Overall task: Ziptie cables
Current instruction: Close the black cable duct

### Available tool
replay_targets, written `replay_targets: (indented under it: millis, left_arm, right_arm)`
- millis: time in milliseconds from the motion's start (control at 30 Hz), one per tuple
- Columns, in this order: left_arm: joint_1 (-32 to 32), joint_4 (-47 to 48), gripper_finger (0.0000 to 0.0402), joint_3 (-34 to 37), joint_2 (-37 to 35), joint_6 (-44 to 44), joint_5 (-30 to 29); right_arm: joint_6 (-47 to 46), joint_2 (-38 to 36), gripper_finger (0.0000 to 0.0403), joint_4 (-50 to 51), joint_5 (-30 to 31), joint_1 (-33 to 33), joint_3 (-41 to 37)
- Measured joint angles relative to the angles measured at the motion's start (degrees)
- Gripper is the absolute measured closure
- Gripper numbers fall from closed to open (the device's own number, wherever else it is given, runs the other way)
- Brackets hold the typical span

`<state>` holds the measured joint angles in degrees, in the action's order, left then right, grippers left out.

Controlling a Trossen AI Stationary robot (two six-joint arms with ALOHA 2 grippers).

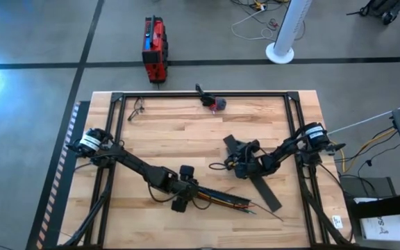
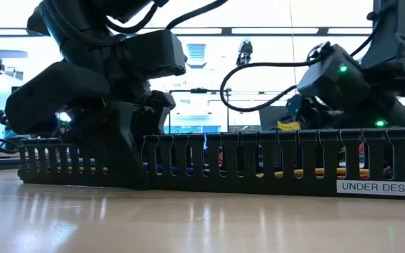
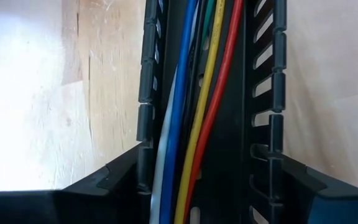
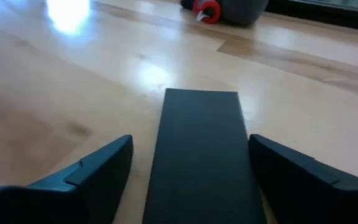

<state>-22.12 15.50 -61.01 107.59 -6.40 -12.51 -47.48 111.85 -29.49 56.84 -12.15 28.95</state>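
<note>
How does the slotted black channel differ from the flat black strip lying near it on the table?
The slotted channel has toothed side walls; the flat strip is a smooth, plain slab. The channel holds the cables; the strip's face is bare. Both are long, black and lie on the wooden table.

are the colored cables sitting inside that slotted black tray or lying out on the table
Inside. The left wrist view shows the cables running along the slotted tray between its toothed walls, and the low view shows colour through its slots.
</note>
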Motion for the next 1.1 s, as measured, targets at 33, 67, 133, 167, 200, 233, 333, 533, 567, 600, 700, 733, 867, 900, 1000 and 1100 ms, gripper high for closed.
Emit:
replay_targets:
  millis: [33, 67, 133, 167, 200, 233, 333, 533, 567, 600, 700, 733, 867, 900, 1000, 1100]
  left_arm:
    - [0.01, 0.03, 0.0167, 0.02, 0.0, 0.15, 0.0]
    - [0.01, -0.05, 0.0166, 0.02, 0.0, 0.22, -0.04]
    - [0.03, 0.11, 0.0162, 0.02, 0.0, 0.33, -0.04]
    - [0.03, 0.07, 0.0161, 0.02, 0.0, 0.34, -0.07]
    - [0.03, 0.07, 0.0161, 0.02, 0.0, 0.34, -0.09]
    - [0.04, 0.11, 0.016, 0.02, 0.0, 0.35, -0.09]
    - [0.05, 0.13, 0.016, 0.04, 0.0, 0.38, -0.09]
    - [0.05, 0.44, 0.016, 0.04, -0.18, 2.83, -0.15]
    - [0.05, 0.79, 0.016, 0.04, -0.32, 3.07, -0.18]
    - [0.05, 1.41, 0.0161, 0.04, -0.53, 3.16, -0.26]
    - [0.12, 5.07, 0.0169, 0.09, -1.63, 3.13, -0.48]
    - [0.16, 6.55, 0.0173, 0.09, -2.13, 3.01, -0.52]
    - [0.16, 11.44, 0.018, 1.04, -4.19, 1.18, -0.7]
    - [0.16, 11.89, 0.0179, 1.55, -4.63, 0.67, -0.68]
    - [0.16, 11.44, 0.0169, 3.92, -6.26, -1.55, -0.59]
    - [0.22, 10.88, 0.0162, 6.75, -8.0, -4.93, -0.45]
  right_arm:
    - [0.39, -0.28, 0.011, 0.5, 0.0, -0.35, -0.09]
    - [0.74, -0.32, 0.0118, 0.56, -0.01, -0.45, -0.09]
    - [1.19, -0.37, 0.0133, 0.58, -0.71, -0.4, -0.09]
    - [1.28, -0.37, 0.014, 0.66, -1.08, -0.39, -0.09]
    - [1.47, -0.39, 0.0147, 0.67, -1.39, -0.38, -0.09]
    - [1.91, -0.39, 0.0155, 0.64, -1.55, -0.37, -0.09]
    - [3.66, -0.41, 0.0174, 0.52, -1.52, -0.37, -0.02]
    - [4.45, -0.41, 0.0172, 0.52, -1.75, -0.23, 0.04]
    - [4.14, -0.41, 0.017, 0.56, -1.77, -0.23, 0.05]
    - [4.06, -0.41, 0.017, 0.67, -1.75, -0.23, 0.15]
    - [4.68, -0.46, 0.0181, 1.07, -1.6, -0.23, 0.8]
    - [5.07, -0.65, 0.0184, 1.17, -1.64, -0.23, 0.96]
    - [7.97, -2.85, 0.0184, 1.84, -2.07, -0.21, 1.42]
    - [8.52, -3.69, 0.0184, 2.13, -2.83, -0.14, 1.42]
    - [12.36, -7.39, 0.0184, 2.24, -6.4, -0.22, 1.39]
    - [18.73, -12.31, 0.0184, 1.29, -6.12, -0.37, 2.21]
